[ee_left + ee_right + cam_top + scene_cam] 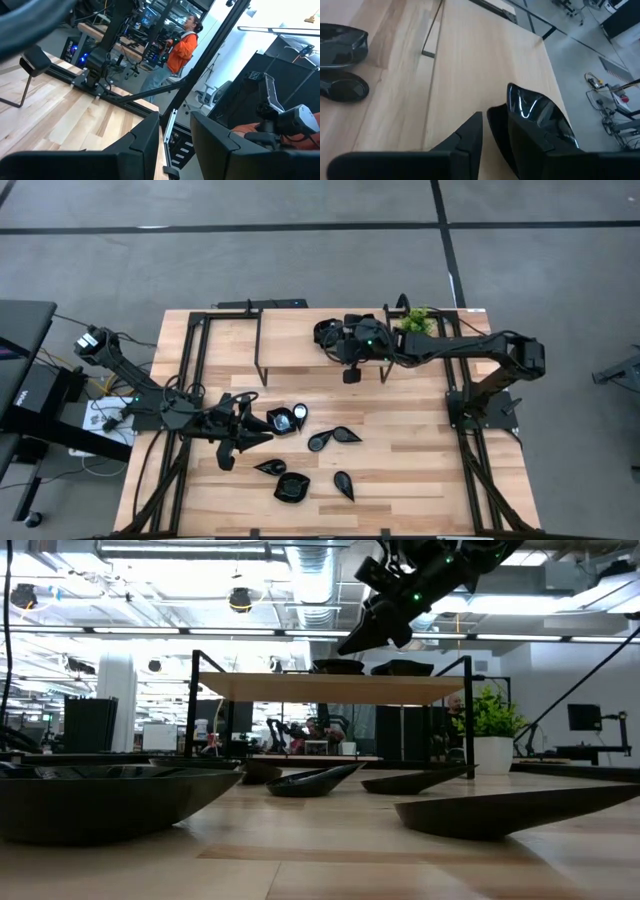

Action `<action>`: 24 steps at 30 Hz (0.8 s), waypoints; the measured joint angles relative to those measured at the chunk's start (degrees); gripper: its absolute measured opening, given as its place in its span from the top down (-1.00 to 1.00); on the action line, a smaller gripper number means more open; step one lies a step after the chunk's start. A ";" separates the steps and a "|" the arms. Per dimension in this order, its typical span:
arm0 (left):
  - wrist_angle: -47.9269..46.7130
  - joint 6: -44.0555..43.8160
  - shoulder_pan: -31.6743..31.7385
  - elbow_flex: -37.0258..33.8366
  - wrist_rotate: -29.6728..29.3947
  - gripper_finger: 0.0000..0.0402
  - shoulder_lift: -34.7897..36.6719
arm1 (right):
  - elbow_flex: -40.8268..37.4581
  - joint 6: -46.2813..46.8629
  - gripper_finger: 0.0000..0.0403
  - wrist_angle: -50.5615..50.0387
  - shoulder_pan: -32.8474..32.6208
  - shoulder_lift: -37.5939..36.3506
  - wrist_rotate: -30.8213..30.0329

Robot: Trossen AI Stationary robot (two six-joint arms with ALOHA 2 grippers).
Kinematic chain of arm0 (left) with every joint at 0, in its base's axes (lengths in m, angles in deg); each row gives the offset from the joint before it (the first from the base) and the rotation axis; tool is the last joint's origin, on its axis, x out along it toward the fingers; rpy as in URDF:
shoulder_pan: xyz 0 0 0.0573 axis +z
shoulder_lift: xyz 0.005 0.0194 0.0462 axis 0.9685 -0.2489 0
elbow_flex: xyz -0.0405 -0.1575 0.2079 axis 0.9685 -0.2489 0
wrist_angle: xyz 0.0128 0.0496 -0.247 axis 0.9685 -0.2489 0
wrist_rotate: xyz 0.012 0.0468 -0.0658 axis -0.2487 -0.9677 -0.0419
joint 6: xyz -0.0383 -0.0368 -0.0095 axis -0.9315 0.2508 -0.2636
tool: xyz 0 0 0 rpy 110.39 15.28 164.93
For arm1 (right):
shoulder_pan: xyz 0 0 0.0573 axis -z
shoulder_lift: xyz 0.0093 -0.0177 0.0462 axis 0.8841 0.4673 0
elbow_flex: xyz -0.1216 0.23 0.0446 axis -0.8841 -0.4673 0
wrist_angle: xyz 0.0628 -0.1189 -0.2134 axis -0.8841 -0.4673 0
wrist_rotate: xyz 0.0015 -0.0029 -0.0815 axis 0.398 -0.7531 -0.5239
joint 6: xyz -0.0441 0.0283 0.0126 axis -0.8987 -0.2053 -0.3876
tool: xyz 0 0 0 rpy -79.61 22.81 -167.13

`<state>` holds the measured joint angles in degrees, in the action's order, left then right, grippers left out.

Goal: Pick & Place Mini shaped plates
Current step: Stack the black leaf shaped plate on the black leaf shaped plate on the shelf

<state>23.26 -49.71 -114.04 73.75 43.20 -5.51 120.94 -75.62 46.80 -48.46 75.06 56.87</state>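
Worktop (pixel 400 460) of pale wood carried a raised shelf (pixel 290 350) at its far middle. The right arm reached in over the shelf and the left arm was held high over the near left part.

The right end effector (pixel 485 122) hovered above the shelf, well clear of it in the low view. Its fingers were part open with nothing between them. Two plates (pixel 342 45) already sat on the shelf, close together.

The left end effector (pixel 175 130) had its fingers apart with nothing between them. It was held higher than the loose plates on the worktop, among them a scalloped plate (pixel 292 487) and a teardrop plate (pixel 347 434). A potted plant (pixel 415 320) stood at the shelf's far right.

The right gripper held no plate to place on the shelf. Placing one would be best done by levelling the plate first and coming straight down onto a bare patch. It should stay apart from the two placed plates and let go only once the base rests flat. A rim grip on a glossy dish could slip, so a slow descent seemed wise.
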 joint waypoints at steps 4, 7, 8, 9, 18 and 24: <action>0.19 0.00 -0.02 0.00 0.00 0.44 0.00 | 0.00 0.02 0.56 -0.01 -0.01 0.00 -0.54; 0.23 0.00 0.00 0.00 0.00 0.44 0.00 | 0.00 0.00 0.56 -0.28 0.01 0.00 -2.94; 0.24 0.00 -0.02 0.00 0.00 0.44 -0.01 | 0.00 0.00 0.56 -0.63 0.01 0.00 -3.50; 0.24 0.00 -0.02 0.00 0.00 0.44 0.00 | 0.00 0.00 0.56 -1.04 0.11 0.00 -3.90; 0.52 0.00 -0.02 0.00 0.00 0.44 0.00 | -0.04 0.04 0.56 -3.98 0.73 0.00 -4.63; 0.56 0.00 0.00 0.00 0.00 0.44 0.00 | -0.04 0.06 0.56 -4.06 0.56 0.00 -8.36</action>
<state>23.83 -49.71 -114.04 73.75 43.20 -5.51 120.90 -75.55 42.74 -47.90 75.06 48.50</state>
